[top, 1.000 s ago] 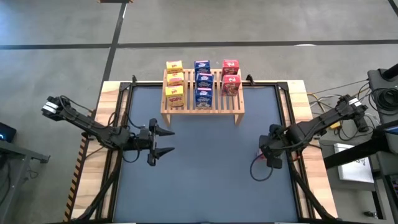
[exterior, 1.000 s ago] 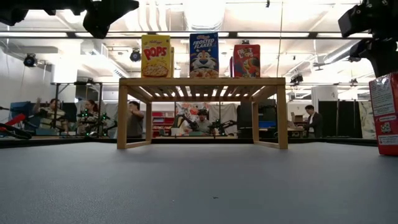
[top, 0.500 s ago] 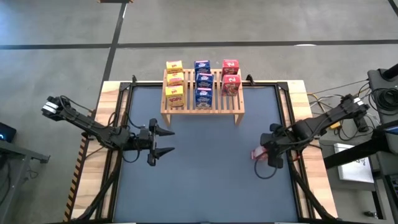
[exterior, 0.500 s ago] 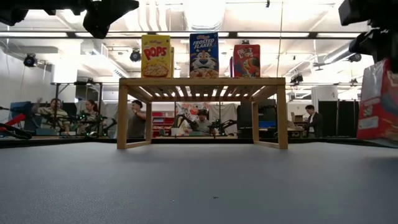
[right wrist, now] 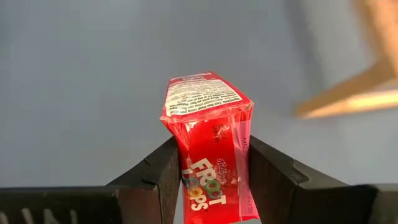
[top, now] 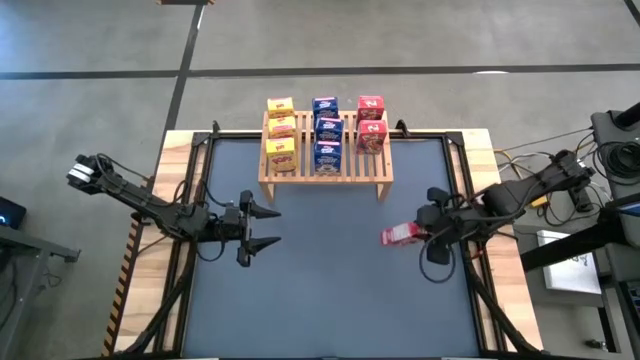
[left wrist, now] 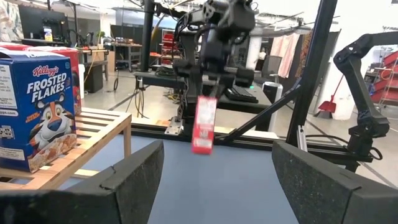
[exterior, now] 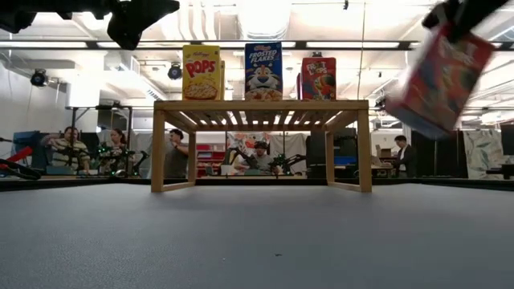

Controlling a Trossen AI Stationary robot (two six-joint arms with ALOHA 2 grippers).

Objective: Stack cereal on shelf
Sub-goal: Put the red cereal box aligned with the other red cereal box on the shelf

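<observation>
The wooden shelf (top: 325, 170) stands at the table's far edge. On it are three yellow boxes (top: 281, 128), three blue boxes (top: 327, 130) and two red boxes (top: 371, 120). A third red cereal box (top: 397, 236) is in my right gripper (top: 420, 236), right of table centre and near of the shelf's right end. In the low view this box (exterior: 446, 68) is tilted, level with the shelf top (exterior: 261, 104). My left gripper (top: 272, 227) waits open at the table's left, touching nothing. My right gripper pinches the red box between its two fingers (right wrist: 155, 177), one on each of two opposite faces, near one end (right wrist: 208, 186). The fingers slant down from above and the table's right. The box is lifted clear and tilted, its free end (right wrist: 202, 93) pointing away from the gripper.
A black frame rail (top: 330, 137) runs around the dark tabletop (top: 330, 290). Bare slats (top: 372, 165) show on the shelf in front of the red boxes. People and benches fill the room behind the shelf (exterior: 173, 152).
My right gripper, shut on the red box, has risen from the table near the right edge and moved left toward the shelf. The box stood upright on the table; it is now lifted clear and tipped to a slant.
</observation>
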